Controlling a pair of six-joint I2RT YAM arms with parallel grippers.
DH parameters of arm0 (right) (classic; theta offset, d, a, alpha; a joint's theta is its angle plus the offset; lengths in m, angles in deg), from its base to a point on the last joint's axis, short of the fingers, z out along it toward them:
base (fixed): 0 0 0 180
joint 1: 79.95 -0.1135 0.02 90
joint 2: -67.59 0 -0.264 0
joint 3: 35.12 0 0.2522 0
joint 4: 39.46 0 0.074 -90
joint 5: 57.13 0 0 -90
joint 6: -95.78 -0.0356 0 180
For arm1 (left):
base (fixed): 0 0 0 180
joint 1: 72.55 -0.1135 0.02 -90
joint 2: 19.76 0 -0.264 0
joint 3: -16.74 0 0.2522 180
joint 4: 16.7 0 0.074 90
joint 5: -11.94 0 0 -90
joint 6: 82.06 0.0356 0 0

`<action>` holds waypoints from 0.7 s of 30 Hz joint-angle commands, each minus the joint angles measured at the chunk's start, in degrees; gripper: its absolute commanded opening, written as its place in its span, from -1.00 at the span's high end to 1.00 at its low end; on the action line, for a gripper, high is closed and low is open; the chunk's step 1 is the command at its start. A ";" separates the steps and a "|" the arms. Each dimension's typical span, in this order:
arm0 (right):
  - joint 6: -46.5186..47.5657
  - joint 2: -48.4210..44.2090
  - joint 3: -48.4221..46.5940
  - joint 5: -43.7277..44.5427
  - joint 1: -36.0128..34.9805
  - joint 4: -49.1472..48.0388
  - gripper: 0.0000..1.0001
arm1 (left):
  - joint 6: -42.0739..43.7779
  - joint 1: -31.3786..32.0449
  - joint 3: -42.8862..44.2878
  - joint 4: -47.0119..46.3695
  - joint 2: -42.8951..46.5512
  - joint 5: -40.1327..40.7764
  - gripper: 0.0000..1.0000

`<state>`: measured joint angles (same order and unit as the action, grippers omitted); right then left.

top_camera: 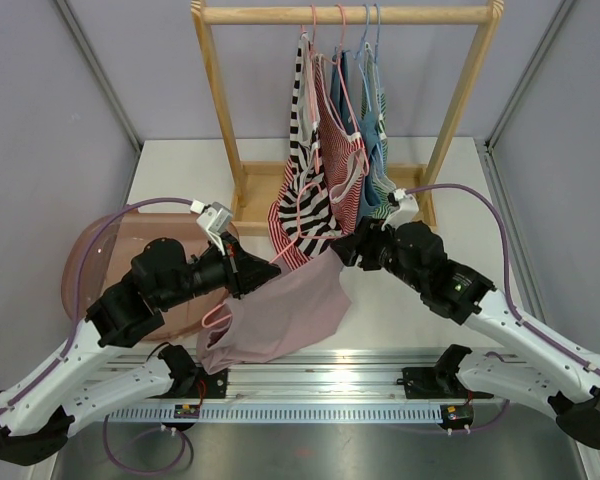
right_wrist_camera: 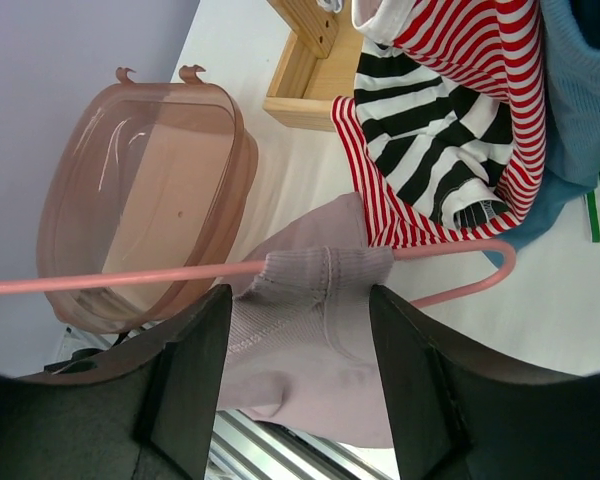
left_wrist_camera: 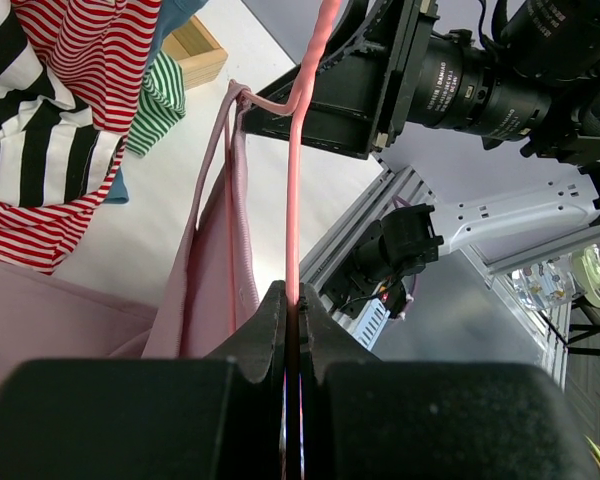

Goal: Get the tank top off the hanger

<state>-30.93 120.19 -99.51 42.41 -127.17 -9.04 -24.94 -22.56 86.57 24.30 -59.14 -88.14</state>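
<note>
Pink hanger (left_wrist_camera: pixel 292 200): off the rack, lying low and centre in the top view, with one arm of its rod pinched partway along.
Left gripper (left_wrist_camera: pixel 292 296): fingers pressed together on the hanger's rod, with no gap showing.
Tank top (top_camera: pixel 280 320): mauve, draped from the hanger at lower centre, with a ribbed strap looped over the rod.
Right gripper (right_wrist_camera: pixel 300 298): fingers apart, one on either side of that strap; contact with the cloth is unclear.
Wooden rack (top_camera: pixel 345 14): at the top of the frame, with striped tops (top_camera: pixel 310 180) hanging from it.
Brown tub (top_camera: pixel 90 250): on the left, on the white table (top_camera: pixel 180 170), partly behind the left arm.
</note>
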 commanded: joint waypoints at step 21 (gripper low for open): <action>4.54 -0.92 -2.54 23.46 -0.33 12.39 1.00 | 3.79 0.54 2.02 1.32 1.49 0.43 1.00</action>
<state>-28.39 119.73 -99.51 52.09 -127.39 -4.58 -22.91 -22.36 86.60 26.53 -58.48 -87.05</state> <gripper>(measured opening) 0.107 0.027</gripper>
